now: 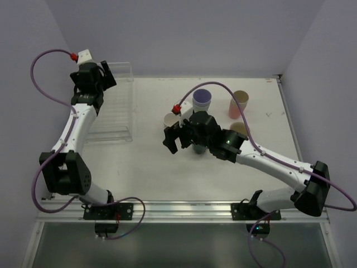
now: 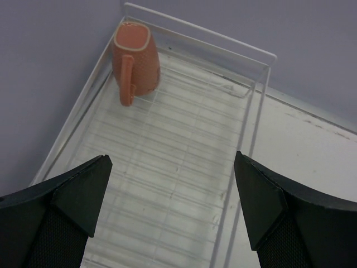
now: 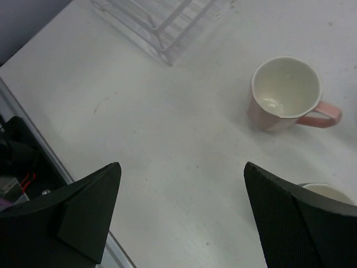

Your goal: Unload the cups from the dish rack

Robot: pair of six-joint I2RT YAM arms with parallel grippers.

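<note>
The left gripper (image 2: 172,157), jaws spread and empty, hung over the dish rack (image 2: 254,106), where an orange mug (image 2: 136,58) stood in the far corner against the wall; it should straddle the mug's body, clear of handle and wire, while the right gripper (image 3: 181,167) waited, spread wide.

The left arm (image 1: 78,125) stretches from the near-left edge of the counter (image 1: 150,178) up to its far-left corner, the left gripper (image 2: 172,162) tilted downward with jaws spread wide. The right arm (image 1: 273,159) reaches from the near-right edge toward the counter's middle, the right gripper (image 3: 181,167) likewise wide apart
</note>
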